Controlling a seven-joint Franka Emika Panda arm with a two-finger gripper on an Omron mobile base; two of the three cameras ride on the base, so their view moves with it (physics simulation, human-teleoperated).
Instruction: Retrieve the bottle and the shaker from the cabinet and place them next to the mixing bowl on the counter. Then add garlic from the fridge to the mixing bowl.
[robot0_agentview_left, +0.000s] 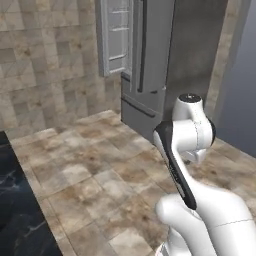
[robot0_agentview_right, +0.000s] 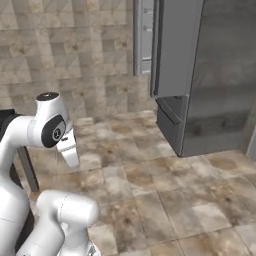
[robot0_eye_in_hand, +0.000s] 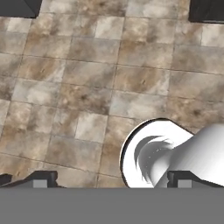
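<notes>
Hand (robot0_eye_in_hand: 111, 180) spread wide and carrying nothing above the floor; tall grey fridge (robot0_agentview_left: 150, 65) ahead, door ajar; garlic inside likely light, papery, fragile

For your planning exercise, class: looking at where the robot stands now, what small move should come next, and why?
Probably drive the base closer to the fridge. It stands across bare tiled floor with one door swung open, out of the folded arm's reach; the claw is open, empty and pointing down at the tiles.
</notes>
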